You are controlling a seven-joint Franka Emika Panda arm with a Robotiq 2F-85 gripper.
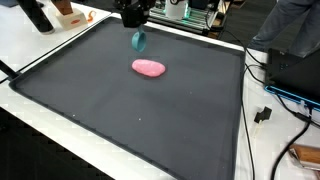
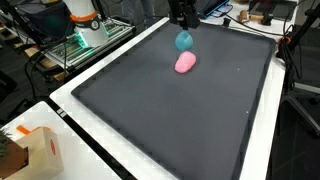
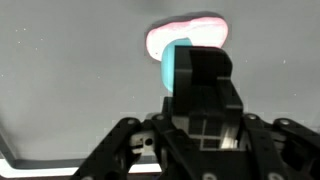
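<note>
The gripper, jaws closed on a black and teal object, hangs near a pink lump on the black mat.

**Arm reaches down from the top of the frame**

In both exterior views the black arm comes in at the top edge of the frame and points straight down. Only its last part shows; the edge cuts off the rest. The gripper hangs at its end, pointing down. It looks pinched on a small teal thing, though it is too small there to be sure. In the wrist view the gripper's black body fills the lower middle, and the black block held between its fingers sticks up to the middle.
</note>
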